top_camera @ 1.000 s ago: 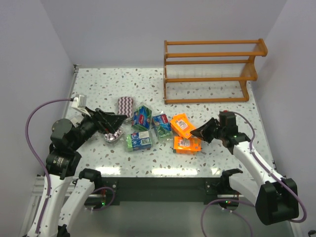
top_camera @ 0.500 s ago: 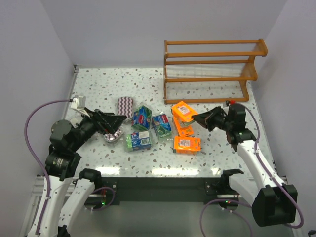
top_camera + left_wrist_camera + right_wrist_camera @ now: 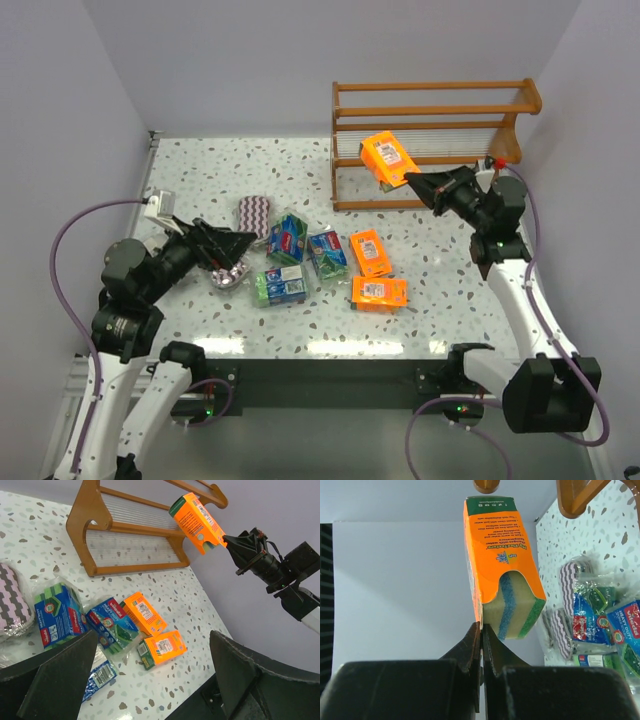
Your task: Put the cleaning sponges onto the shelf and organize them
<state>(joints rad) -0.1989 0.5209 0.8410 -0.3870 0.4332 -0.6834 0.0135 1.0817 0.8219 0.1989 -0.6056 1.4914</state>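
1. In front of the shelf (image 3: 430,145), the right pincer (image 3: 415,183) grips one orange pack (image 3: 388,158) aloft.
2. Nearer than the shelf, the desk (image 3: 200,180) holds two orange packs (image 3: 370,252), three blue-green packs (image 3: 291,238) and at least two purple zigzag bags (image 3: 255,212).
3. The left pincer (image 3: 243,250) gapes wide, holding nothing.

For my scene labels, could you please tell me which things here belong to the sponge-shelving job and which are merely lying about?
Job: shelf; orange pack in right gripper; two orange packs, three blue-green packs, zigzag pads on table.
Lying about: only the arms' purple cables.
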